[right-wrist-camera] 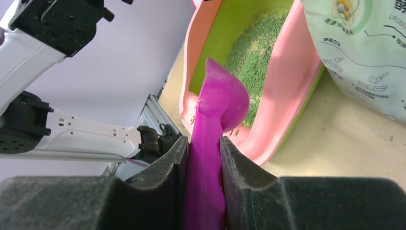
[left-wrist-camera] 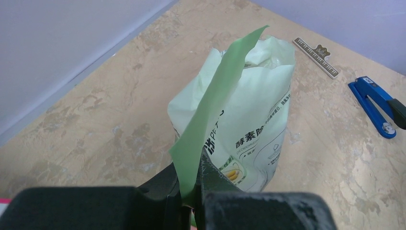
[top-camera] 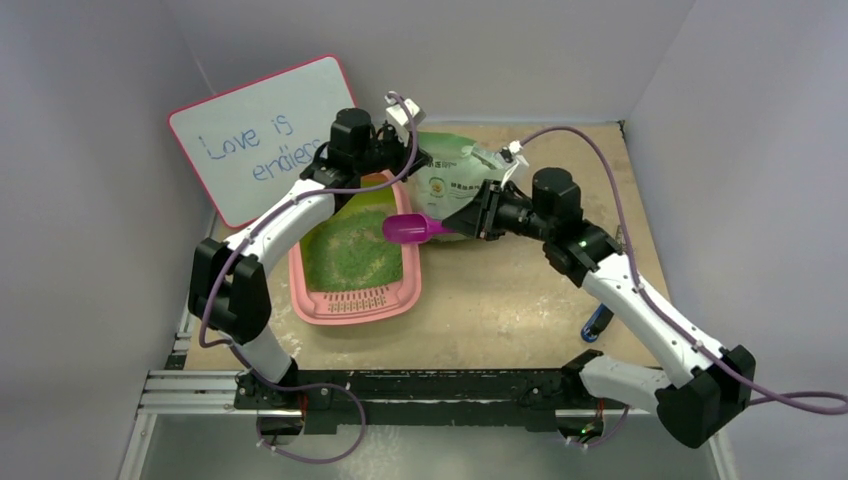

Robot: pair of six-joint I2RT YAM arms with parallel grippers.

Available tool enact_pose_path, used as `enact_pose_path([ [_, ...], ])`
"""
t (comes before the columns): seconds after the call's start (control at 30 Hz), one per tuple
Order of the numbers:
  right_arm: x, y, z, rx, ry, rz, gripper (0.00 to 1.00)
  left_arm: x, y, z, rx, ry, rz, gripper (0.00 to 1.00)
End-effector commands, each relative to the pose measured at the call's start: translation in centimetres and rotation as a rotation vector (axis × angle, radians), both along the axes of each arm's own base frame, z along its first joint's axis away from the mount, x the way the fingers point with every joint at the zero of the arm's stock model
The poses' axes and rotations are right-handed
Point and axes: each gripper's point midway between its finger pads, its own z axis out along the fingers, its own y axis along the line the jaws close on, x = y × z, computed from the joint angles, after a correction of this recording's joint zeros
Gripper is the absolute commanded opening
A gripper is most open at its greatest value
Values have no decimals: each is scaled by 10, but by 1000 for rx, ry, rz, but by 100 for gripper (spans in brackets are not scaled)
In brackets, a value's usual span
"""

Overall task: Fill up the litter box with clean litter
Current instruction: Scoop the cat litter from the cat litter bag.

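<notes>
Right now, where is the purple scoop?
Top view: the scoop sits mid-table in the right gripper, its bowl at the right rim of the litter box, beside the litter bag.

I see the litter box as pink outside and lime-green on its inner wall. The clean litter is green. The scoop is magenta. The litter bag is pale green with dark print. The stapler is blue. The whiteboard has a pink frame and blue handwriting.
</notes>
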Motion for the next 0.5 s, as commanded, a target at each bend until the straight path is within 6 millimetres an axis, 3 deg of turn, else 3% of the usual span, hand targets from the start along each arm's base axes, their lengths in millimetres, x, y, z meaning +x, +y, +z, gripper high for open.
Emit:
enact_pose_path([
  [0.0, -16, -21, 24, -19, -23, 19, 0, -16, -7, 54, -60, -167, -85, 0],
  [0.13, -17, -51, 33, -61, -27, -61, 0, -16, -9, 53, -60, -164, -89, 0],
  [0.47, -15, -99, 51, -136, -36, -155, 0, -17, -7, 46, -48, -157, -81, 0],
])
